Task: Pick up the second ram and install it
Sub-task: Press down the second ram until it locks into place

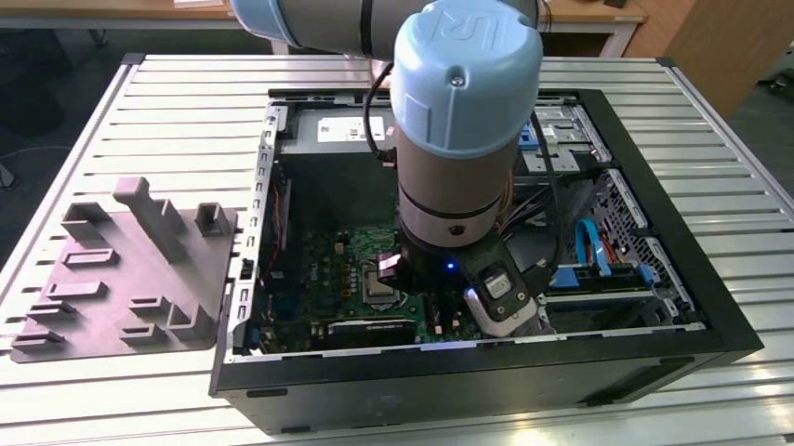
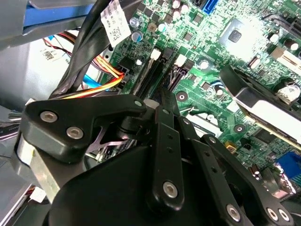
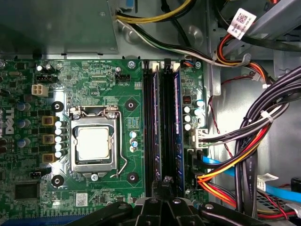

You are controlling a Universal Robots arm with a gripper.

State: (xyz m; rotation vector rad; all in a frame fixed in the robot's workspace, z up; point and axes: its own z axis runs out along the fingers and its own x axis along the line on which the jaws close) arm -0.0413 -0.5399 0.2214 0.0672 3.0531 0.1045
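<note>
Second ram: judged to be the dark edge that stood on end in the slot line two rows out from the CPU socket; its far end reached toward the yellow-and-black cable bundle.
Fingers: drawn together with no gap to be seen, tips at the ram's near end. Nothing was plainly pinched between them. Whether they pressed on the edge or only hovered at it could not be told. In the second wrist view the gripper pointed down at the same slot line.
Step in hand: seating, by my reading. The stick was already off its holder and at the board, not yet surely locked.
Next move calls for: a straight, even push along the slot, I judged, with the white end clips free to close.
Other ram: one, standing in the slot beyond, farther from the CPU socket.
Sticks counted: two.
CPU socket: one, lid shut.
Arm: one, reaching into the computer case over the memory slots.
Fixture plate: one, grey, outside the case on the counter, well apart from the CPU socket, no stick seen in it.
</note>
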